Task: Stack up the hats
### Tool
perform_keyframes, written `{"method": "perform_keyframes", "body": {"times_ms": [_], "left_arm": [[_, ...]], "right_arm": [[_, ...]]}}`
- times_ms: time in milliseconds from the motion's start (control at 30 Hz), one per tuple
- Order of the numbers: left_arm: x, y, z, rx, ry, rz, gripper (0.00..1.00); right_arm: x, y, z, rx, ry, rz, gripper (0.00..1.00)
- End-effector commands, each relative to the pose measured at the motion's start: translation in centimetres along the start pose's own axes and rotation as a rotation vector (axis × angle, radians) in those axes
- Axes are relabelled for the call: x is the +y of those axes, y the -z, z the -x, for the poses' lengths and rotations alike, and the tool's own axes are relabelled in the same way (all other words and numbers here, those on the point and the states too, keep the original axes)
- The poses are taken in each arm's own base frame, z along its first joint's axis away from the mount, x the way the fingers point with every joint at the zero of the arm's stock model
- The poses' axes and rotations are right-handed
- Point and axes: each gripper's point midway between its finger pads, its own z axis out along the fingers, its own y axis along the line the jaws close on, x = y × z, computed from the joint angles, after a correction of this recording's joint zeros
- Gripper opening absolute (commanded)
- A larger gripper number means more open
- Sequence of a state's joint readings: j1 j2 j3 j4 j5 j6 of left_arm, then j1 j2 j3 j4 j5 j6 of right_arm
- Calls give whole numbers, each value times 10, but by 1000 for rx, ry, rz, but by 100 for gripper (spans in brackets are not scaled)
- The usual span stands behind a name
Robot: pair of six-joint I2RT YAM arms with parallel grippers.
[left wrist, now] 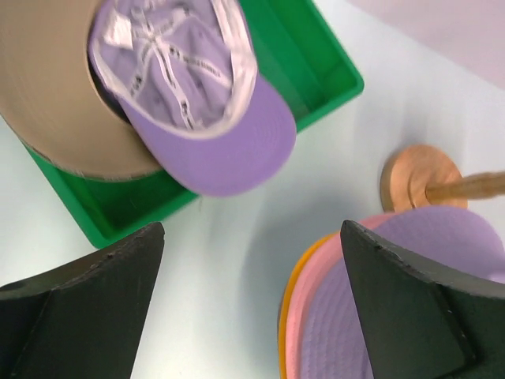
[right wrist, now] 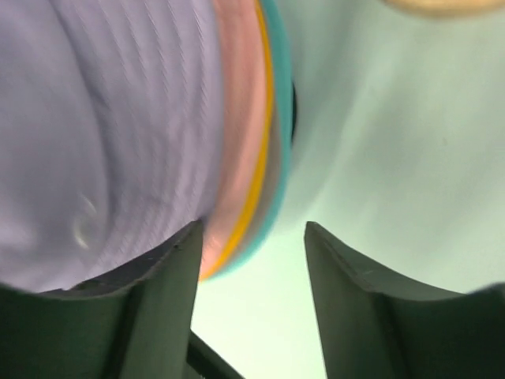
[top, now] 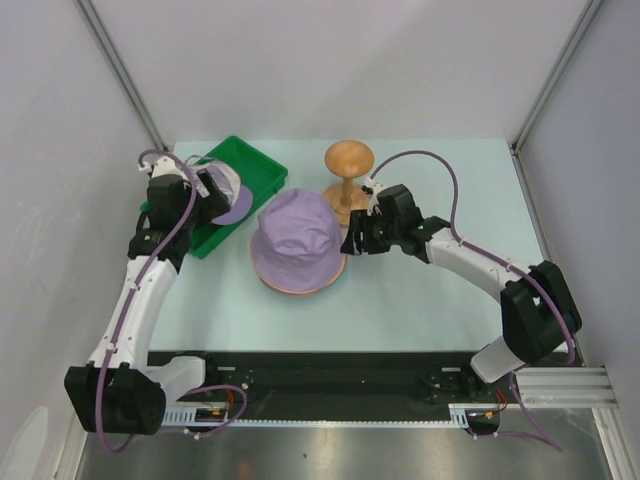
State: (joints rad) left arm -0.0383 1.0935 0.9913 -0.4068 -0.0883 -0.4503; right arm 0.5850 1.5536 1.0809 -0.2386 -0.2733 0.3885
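Upturned cap (left wrist: 185,95) lies in tray (left wrist: 339,83) just ahead of spread, empty left claw (left wrist: 251,245), brim toward hat stack (top: 297,240) mid-counter (top: 420,290); right claw (right wrist: 252,233), parted, sits at stack's right brim; left arm nearer cap

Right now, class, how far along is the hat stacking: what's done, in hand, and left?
Done: the stack on the table has a lavender hat on top, with pink, orange and teal brims below. In hand: nothing; the left gripper and right gripper are both open, empty. Left: the cap lying upside down and the tan hat beneath it in the green tray.
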Motion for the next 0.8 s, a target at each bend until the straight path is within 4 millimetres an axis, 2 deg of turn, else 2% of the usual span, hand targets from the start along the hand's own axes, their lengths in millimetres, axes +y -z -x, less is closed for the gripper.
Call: {"method": "perform_keyframes", "body": {"times_ms": [0, 67, 100, 167, 200, 267, 400, 433, 567, 600, 667, 700, 767], "left_arm": [[18, -1, 29, -45, -99, 96, 98], [25, -12, 24, -11, -103, 132, 98], [26, -15, 23, -4, -109, 136, 98], [25, -26, 21, 7, -140, 125, 97], [17, -31, 17, 22, -156, 75, 95], [18, -43, 4, 84, -163, 72, 95], [9, -59, -21, 140, -226, -16, 93], [5, -63, -18, 111, -277, -35, 93], [-11, -77, -26, 102, -447, -79, 95], [-15, -81, -22, 88, -470, -83, 95], [-17, -92, -28, 109, -544, -91, 96], [-23, -95, -23, 100, -562, -102, 95], [-29, -105, -34, 133, -618, -137, 96]], "right_arm": [[-10, 28, -2, -30, -9, -58, 61], [-17, 40, 5, -76, -21, -75, 61], [-22, 43, 2, -78, -28, -86, 61], [-28, 54, 8, -123, -35, -102, 63], [-33, 56, 4, -124, -43, -112, 63], [-41, 64, 9, -152, -58, -132, 64], [-54, 66, 10, -162, -87, -142, 66], [-55, 65, 10, -160, -94, -137, 66], [-61, 61, 16, -157, -126, -110, 67], [-65, 60, 17, -158, -141, -110, 67], [-65, 59, 19, -163, -155, -99, 67], [-66, 59, 20, -167, -160, -98, 67], [-68, 61, 21, -170, -172, -97, 67]]}}
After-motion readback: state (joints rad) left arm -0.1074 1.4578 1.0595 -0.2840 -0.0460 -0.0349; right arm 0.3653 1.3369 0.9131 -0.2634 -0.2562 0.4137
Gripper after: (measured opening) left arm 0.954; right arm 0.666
